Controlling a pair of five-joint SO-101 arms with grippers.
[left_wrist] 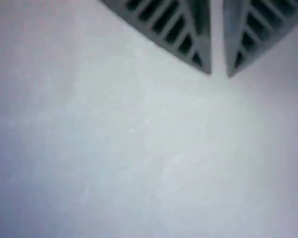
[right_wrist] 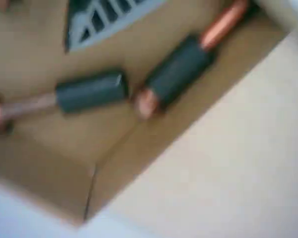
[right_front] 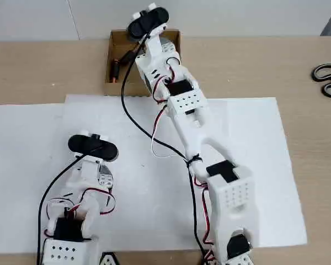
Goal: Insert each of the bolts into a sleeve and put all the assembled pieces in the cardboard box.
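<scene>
Left jaws are seen nearly shut over paper [left_wrist: 139, 158]; right jaws can't be judged, parked over two pieces [right_wrist: 92, 91] tucked into the box [right_wrist: 136, 156] corner.

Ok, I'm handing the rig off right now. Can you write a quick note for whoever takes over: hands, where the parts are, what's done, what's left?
Left hand: all but closed, holding nothing, low over the white paper.
Right hand: over the cardboard box; open or shut cannot be told.
Parts: first assembled piece and second assembled piece, each a bolt in a sleeve, lie inside the box near a corner.
Done: those two are assembled and boxed.
Left: part of the box is hidden from above, so verify the count. After that, probably just back the right hand out.
</scene>
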